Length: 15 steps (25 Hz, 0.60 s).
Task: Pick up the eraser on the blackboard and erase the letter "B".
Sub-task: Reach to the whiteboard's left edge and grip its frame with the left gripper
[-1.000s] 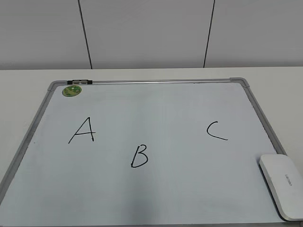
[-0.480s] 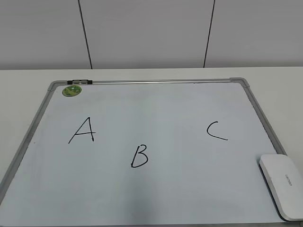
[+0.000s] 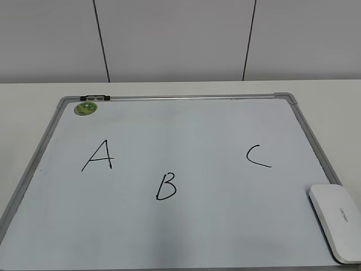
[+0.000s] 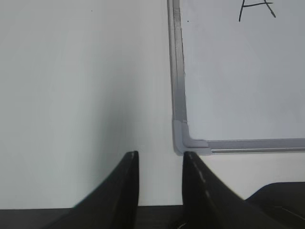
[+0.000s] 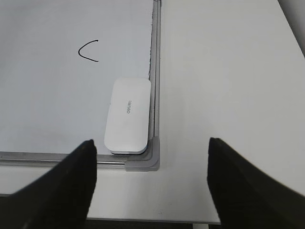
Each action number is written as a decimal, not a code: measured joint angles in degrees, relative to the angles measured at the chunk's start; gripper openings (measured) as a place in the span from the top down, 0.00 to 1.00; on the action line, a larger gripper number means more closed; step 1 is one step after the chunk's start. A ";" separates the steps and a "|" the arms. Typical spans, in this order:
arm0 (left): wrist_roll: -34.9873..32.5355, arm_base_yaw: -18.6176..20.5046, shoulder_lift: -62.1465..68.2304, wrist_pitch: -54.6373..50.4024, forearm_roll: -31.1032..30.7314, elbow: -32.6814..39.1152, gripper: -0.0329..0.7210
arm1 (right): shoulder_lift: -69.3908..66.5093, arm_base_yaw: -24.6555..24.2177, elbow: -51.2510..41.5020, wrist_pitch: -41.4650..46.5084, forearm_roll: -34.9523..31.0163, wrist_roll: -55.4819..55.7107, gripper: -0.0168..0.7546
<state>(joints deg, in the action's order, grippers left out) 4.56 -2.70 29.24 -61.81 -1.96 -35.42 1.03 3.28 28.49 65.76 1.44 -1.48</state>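
Note:
The blackboard (image 3: 186,130) is a white dry-erase board with a grey frame, flat on the table. The black letter "B" (image 3: 166,187) is drawn at its lower middle. The white eraser (image 3: 335,220) lies on the board's near right corner; it also shows in the right wrist view (image 5: 127,115), ahead of my right gripper (image 5: 151,179), which is open wide and empty over the table edge. My left gripper (image 4: 159,162) is open with a narrow gap and empty, just before the board's near left corner (image 4: 183,138). Neither gripper shows in the exterior view.
A black "A" (image 3: 98,156) and a black "C" (image 3: 256,156) flank the "B". A small round green magnet (image 3: 86,108) sits at the board's far left corner. White table (image 3: 34,99) surrounds the board; a panelled wall stands behind.

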 joint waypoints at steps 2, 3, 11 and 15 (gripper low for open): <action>0.00 0.00 5.42 0.23 0.00 -2.77 0.63 | 0.00 0.00 0.00 0.00 0.00 0.00 0.28; 0.00 0.00 8.26 0.22 0.00 -4.35 0.63 | 0.00 0.00 0.00 0.00 0.00 0.00 0.28; 0.00 0.00 31.39 0.51 0.28 -17.90 0.63 | 0.00 0.00 0.00 0.00 0.00 0.00 0.28; 0.00 0.00 42.32 0.96 0.47 -24.32 0.63 | 0.00 0.00 0.00 0.00 0.10 0.00 0.28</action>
<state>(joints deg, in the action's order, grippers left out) 4.56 -2.70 71.56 -60.85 -1.49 -59.75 1.03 3.28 28.49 65.76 1.53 -1.48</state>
